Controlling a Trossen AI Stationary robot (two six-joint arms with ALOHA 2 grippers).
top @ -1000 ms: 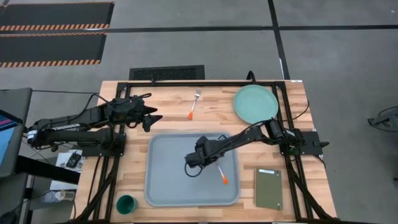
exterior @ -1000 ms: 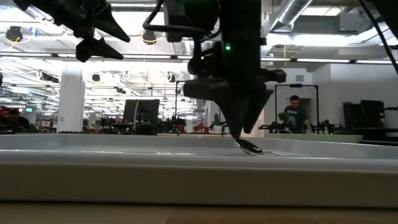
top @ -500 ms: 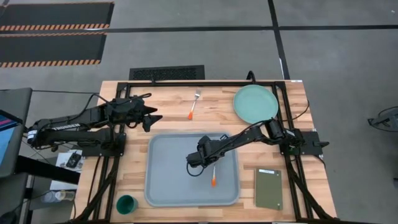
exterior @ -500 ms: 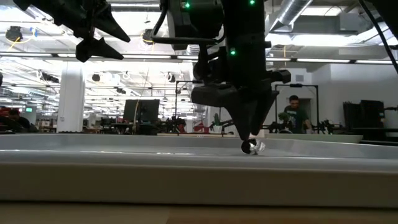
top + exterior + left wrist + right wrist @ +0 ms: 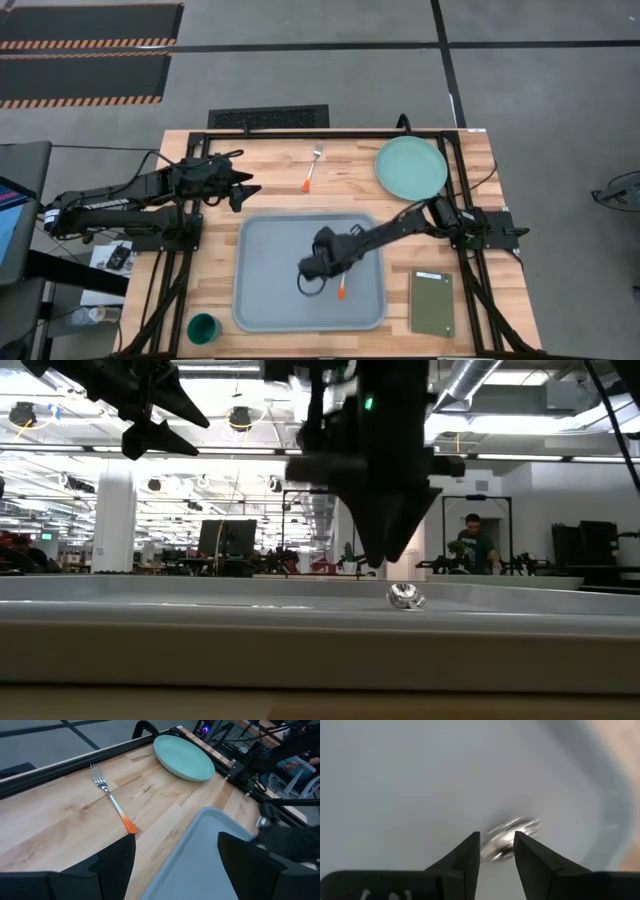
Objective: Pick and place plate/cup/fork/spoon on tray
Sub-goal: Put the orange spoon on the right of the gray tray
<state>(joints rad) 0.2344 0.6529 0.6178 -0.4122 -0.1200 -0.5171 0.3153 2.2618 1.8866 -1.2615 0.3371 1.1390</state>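
Right gripper (image 5: 312,272) hangs low over the middle of the tray (image 5: 262,300), its fingers (image 5: 465,857) set a narrow gap apart with nothing clamped between them. Just beyond the tips, in the right wrist view, we see the spoon (image 5: 509,836) as a silvery smear lying on the tray floor; from above, its orange handle (image 5: 342,291) shows just beside the gripper. In the low view the metal bowl (image 5: 404,596) rests on the tray, clear of the dark fingers above it.

We judge the spoon step to be still unfinished — the utensil lies free inside the tray.

Farther out, the cup (image 5: 203,327) stands on the table off the tray's near left corner. The left gripper (image 5: 243,188) waits above the table at the tray's far left corner, fingers wide apart. Beyond it the fork (image 5: 112,800) lies on the wood, tines pointing away from the tray, and the plate (image 5: 411,166) sits at the far right corner of the table — all three still off the tray.

Next, we think, the right arm must close its fingers on the spoon. The fork is the nearest piece for the left arm; it lies flat, so a low, well-centred pinch on the handle seems called for.
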